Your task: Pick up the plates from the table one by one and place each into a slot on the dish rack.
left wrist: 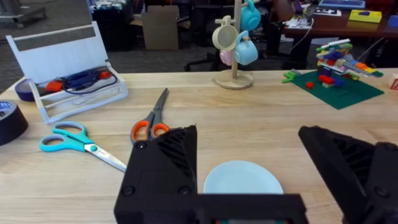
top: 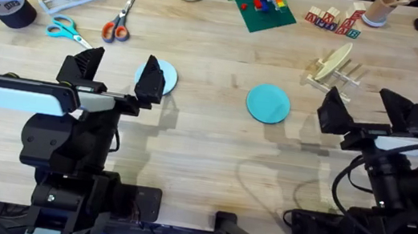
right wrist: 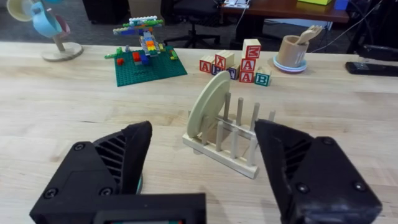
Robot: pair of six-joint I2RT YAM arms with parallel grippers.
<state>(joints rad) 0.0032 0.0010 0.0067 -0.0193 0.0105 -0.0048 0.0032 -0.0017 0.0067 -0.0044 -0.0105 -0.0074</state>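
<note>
Two plates (top: 164,76) (top: 267,104) lie apart on the table (top: 204,157), the dish rack (top: 332,71) behind and right.

Bare light wood table (top: 188,151) lies open around the darker teal round plate (top: 267,104). The small natural-wood dish rack (top: 333,71) has free peg slots beside its leaning cream plate (right wrist: 207,105); lettered wooden blocks (right wrist: 239,67) crowd the tabletop behind it

Letters on the alphabet blocks (right wrist: 239,65).

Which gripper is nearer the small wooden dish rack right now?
Right. The right gripper sits just in front of the small wooden dish rack; the left gripper is far across the table, over the pale sky-blue plate.
</note>
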